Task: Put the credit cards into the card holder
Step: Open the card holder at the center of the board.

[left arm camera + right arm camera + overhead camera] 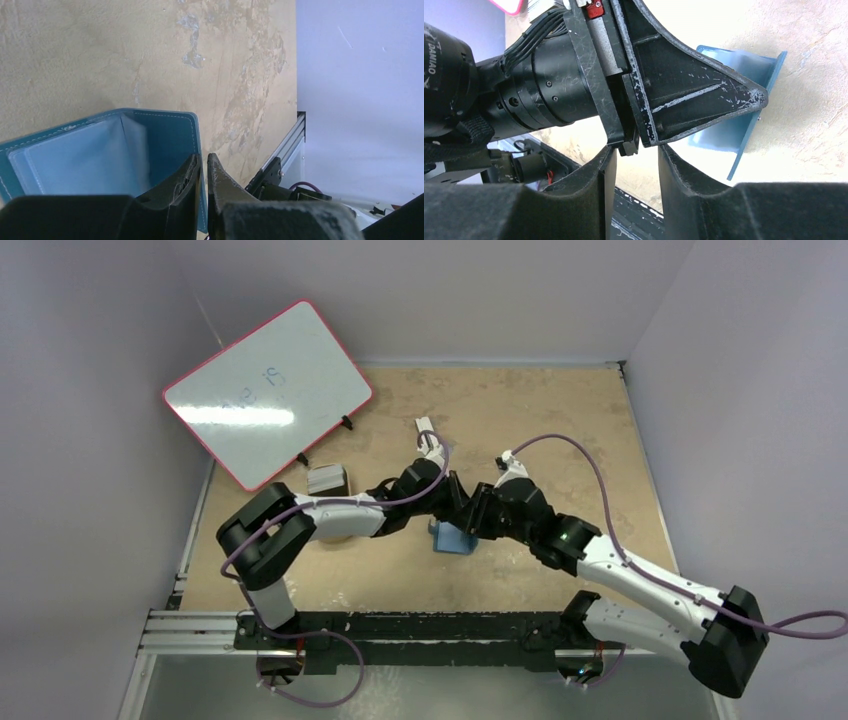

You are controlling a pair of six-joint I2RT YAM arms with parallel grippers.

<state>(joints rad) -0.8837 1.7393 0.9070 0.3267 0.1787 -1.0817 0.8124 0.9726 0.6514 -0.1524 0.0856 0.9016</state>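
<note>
Printed in white on the black round motor (454,75): "DAMIAO", with the start cut off by the edge. On the whiteboard (268,390) with the pink rim: faint blue scribbles, too pale and blurry to read.

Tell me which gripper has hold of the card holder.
The left gripper: its fingers are shut on the edge of the teal card holder. The right gripper is open, with nothing between its fingers.

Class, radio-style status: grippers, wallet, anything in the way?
Left gripper pinching edge of open wallet. Right gripper open, empty. Left gripper's body sits directly ahead of it, crowding approach.
</note>
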